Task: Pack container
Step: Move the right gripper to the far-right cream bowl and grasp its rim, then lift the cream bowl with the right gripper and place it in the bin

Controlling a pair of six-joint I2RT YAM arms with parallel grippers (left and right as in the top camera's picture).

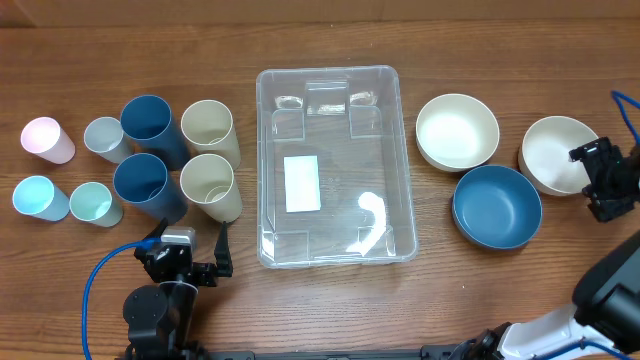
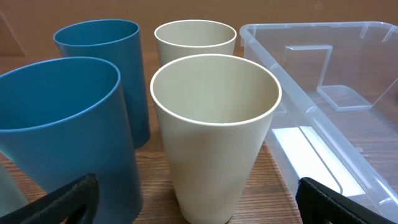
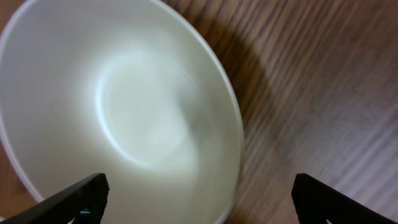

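Starting up close: got the left tool (image 1: 187, 250) spread wide, lined up on the near cream cup (image 2: 214, 130) without touching it, pinching nothing. Worth worrying about here: closing in risks clipping the near blue cup (image 2: 62, 137) packed just beside it, or tipping a tall cup like that by grabbing too high. Could easily knock the whole cluster over, domino-style.

Moving to the middle, spotting the container (image 1: 385, 170) sitting open side up between the cups and the bowls, with just a white label (image 1: 302, 183) on its base. Nothing packed yet, by the look of it.

Further out on the right, seeing the right tool (image 3: 202, 199) also spread, hanging over the far cream bowl (image 3: 124, 106), holding nothing. Blurry view there, so hard to judge the height. Biggest risk – pinching a thin slick rim and losing it on the lift, or shoving it along the counter (image 3: 323, 93) into the blue bowl (image 1: 497, 205).
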